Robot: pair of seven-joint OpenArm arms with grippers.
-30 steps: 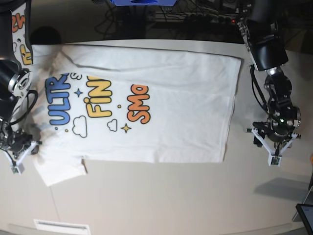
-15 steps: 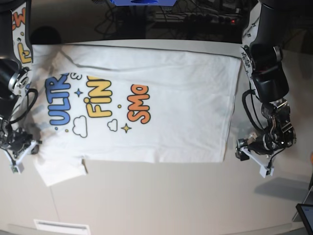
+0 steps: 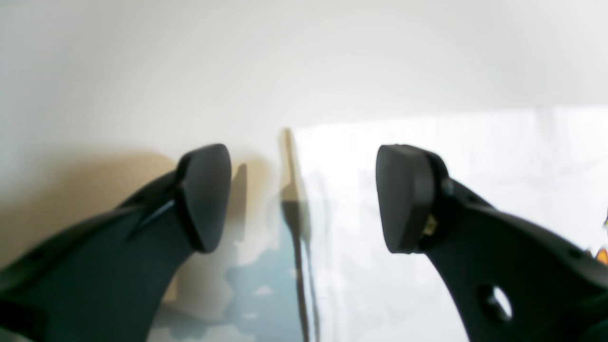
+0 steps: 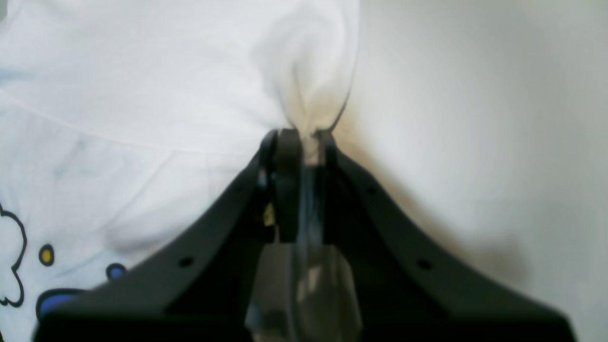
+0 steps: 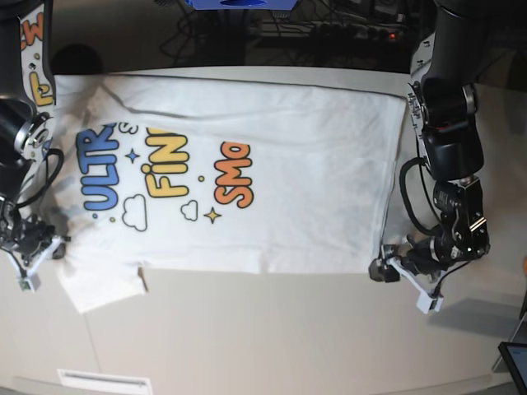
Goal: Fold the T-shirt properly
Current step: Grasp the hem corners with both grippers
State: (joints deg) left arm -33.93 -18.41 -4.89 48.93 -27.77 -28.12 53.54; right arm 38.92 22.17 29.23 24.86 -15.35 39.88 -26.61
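The T-shirt (image 5: pixel 272 189) lies spread on the table with its print up, neck toward the left. My right gripper (image 5: pixel 33 257) sits at the shirt's near-left shoulder. In the right wrist view this gripper (image 4: pixel 304 140) is shut on a bunched pinch of the T-shirt's (image 4: pixel 142 85) white cloth. My left gripper (image 5: pixel 405 286) hovers at the near-right hem corner, open. In the left wrist view its fingers (image 3: pixel 204 197) stand wide apart over the T-shirt's (image 3: pixel 475 156) hem edge, with nothing between them.
The beige table (image 5: pixel 272 329) runs on in front of the shirt. Dark cables and equipment (image 5: pixel 329 29) lie behind its back edge. A dark screen corner (image 5: pixel 516 360) shows at the near right, and a white strip (image 5: pixel 103 381) at the near left.
My left arm has swung in from the right toward the shirt's near hem corner, and its jaws have opened wider. The right gripper has stayed put, still pinching cloth.
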